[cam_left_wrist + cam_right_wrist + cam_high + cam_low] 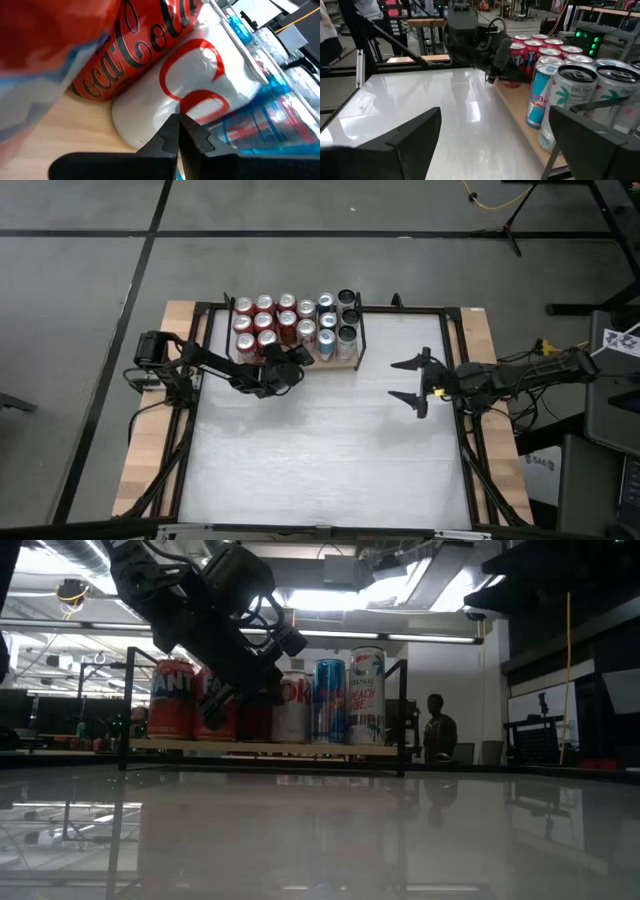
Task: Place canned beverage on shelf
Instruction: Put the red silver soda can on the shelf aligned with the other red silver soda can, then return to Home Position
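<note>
The shelf (352,364) at the far edge of the table (320,460) is already well stocked: rows of red Coca-Cola and Fanta cans (264,322) on its left part, a white-and-red Diet Coke can (200,85) among them, blue Red Bull cans (326,340) beside those, and tall pale Celsius cans (572,95) at the right end. All stand upright on the wooden board inside the black rails.

The left tool (292,370) sits at the shelf's front edge, just in front of the red cans; its fingers are pressed together and carry nothing, their tips right beside the white can. Judging from that, a can has just been set down here and the placing step looks finished.

The right tool (413,380) hovers over the bare table, well apart from the shelf, fingers spread wide and empty.

No loose can shows anywhere on the table, so little seems left beyond drawing the left arm clear, unless more cans wait out of sight
</note>
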### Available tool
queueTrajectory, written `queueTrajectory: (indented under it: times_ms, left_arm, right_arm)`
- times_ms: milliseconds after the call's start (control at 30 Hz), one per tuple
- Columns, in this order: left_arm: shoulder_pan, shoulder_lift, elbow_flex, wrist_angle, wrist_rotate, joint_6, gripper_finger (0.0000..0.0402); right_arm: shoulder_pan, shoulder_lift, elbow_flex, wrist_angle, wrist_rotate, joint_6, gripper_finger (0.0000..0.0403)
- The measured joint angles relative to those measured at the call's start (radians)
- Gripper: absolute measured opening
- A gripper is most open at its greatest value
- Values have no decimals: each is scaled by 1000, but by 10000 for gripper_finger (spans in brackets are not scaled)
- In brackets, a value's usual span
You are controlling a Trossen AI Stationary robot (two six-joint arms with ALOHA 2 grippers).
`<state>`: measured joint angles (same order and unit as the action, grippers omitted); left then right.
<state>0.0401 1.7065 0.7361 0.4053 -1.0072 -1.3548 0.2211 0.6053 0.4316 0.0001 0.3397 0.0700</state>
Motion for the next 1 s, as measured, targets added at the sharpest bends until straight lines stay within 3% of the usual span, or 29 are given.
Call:
queueTrajectory:
  times_ms: [267, 467, 600, 833, 1000]
  left_arm:
    - [-100, -30, 0, 4, -80, 28, 0]
    - [-206, -129, 0, -4, -52, 115, 0]
    - [-250, -254, 0, -1, 52, 318, 0]
    - [-240, -589, 0, -32, 268, 820, 0]
    - [-221, -859, 1, -212, 320, 1054, 0]
  right_arm:
    - [0, -173, -86, -6, 0, -26, 358]
    - [0, -321, -136, -35, 9, -25, 358]
    - [0, -400, -147, -88, 10, -24, 358]
    - [0, -509, -148, -164, 38, -23, 358]
    - [0, -583, -148, -225, 61, -3, 358]
